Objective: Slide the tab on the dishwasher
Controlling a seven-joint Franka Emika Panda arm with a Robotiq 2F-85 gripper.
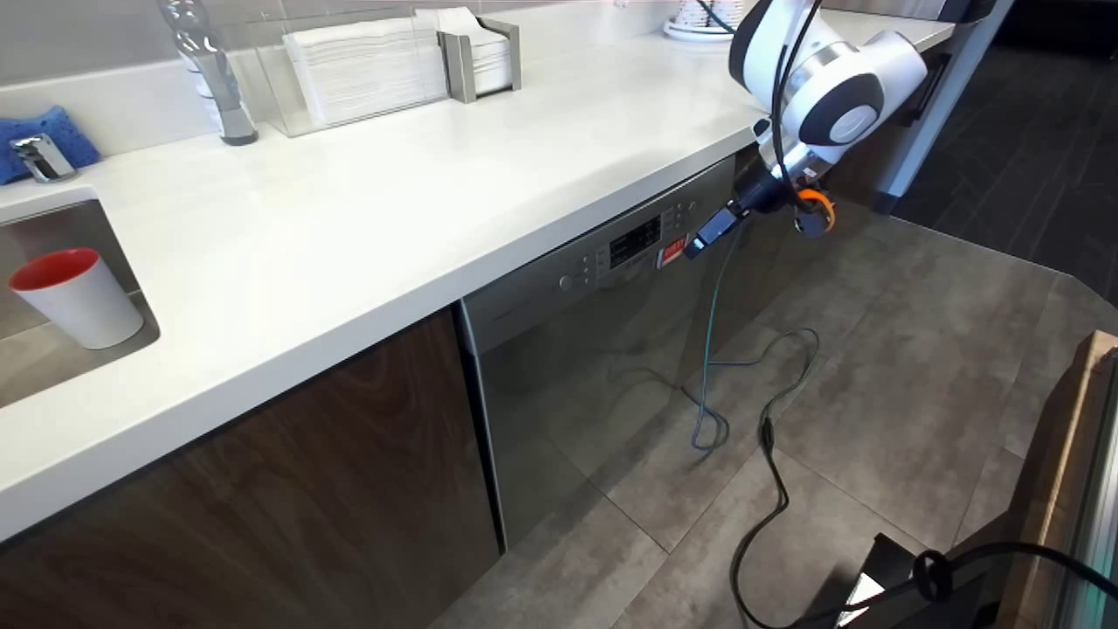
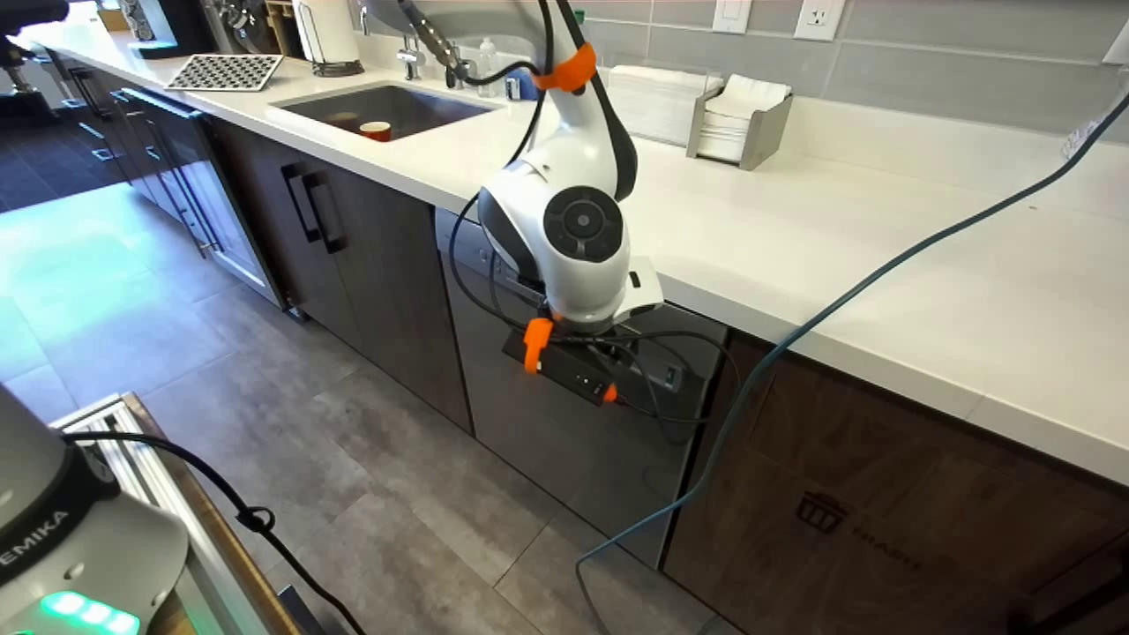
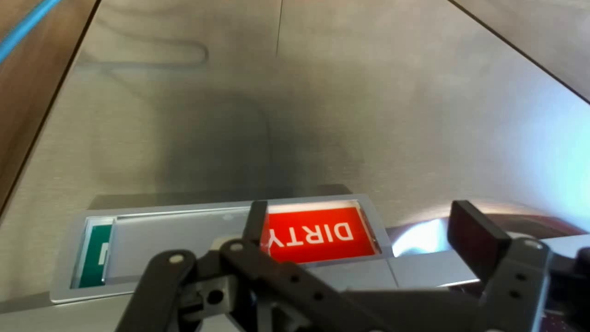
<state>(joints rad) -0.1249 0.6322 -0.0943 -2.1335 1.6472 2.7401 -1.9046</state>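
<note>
Nearest, in the wrist view, are two dark fingers (image 3: 474, 240), spread wide with nothing gripped between them. One stands in front of the place where a grey sliding tab (image 3: 175, 240) meets a red label (image 3: 318, 235) reading DIRTY, upside down from here; whether it touches the tab, I cannot tell. At the opposite end only a thin green strip (image 3: 93, 258) shows. So the slide over the red seems not yet made, if that is the aim; the push itself is left.

Tab and label sit on the steel-grey dishwasher (image 1: 559, 384), built in beneath a white tabletop (image 1: 349, 236).

Farther off, in an exterior view, the sink (image 1: 87, 231) holds a white cup (image 1: 79, 301), red inside, contents unclear. Toward the wall, a clear box (image 1: 278, 96) contains stacked paper towels (image 1: 371, 70); beside it, a metal holder (image 1: 459, 70) is filled with white napkins (image 1: 492, 65).
</note>
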